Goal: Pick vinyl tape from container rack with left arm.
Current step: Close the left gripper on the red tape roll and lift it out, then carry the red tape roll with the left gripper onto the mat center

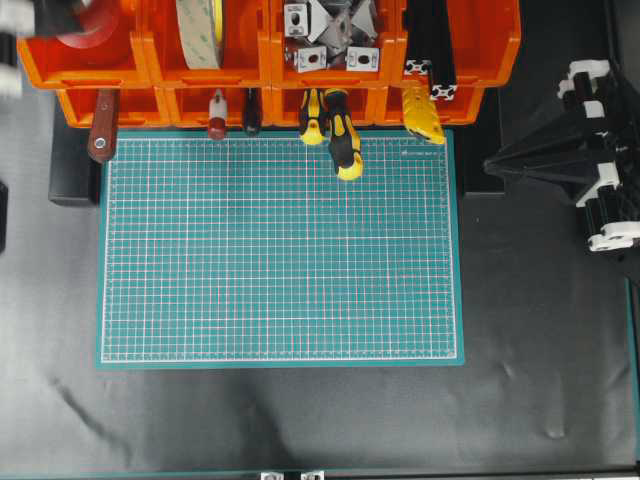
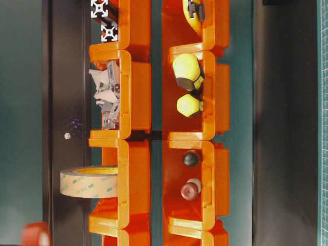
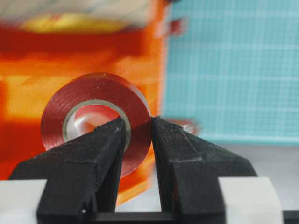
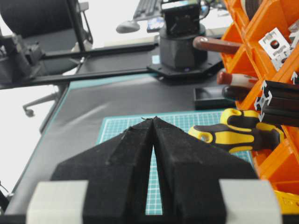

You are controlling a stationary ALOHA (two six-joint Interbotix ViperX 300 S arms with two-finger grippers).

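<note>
Basically L gripper pinches vinyl tape wall by orange container rack, R gripper closed by right edge of green mat on black tabletop

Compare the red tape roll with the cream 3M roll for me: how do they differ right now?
The vinyl tape is glossy red and clamped at its wall by the left gripper; the cream tape roll is pale, wider-looking, and sits untouched in an orange bin. Both are ring-shaped rolls.

Left tool clamped on roll wall; right tool closed, parked.
</note>
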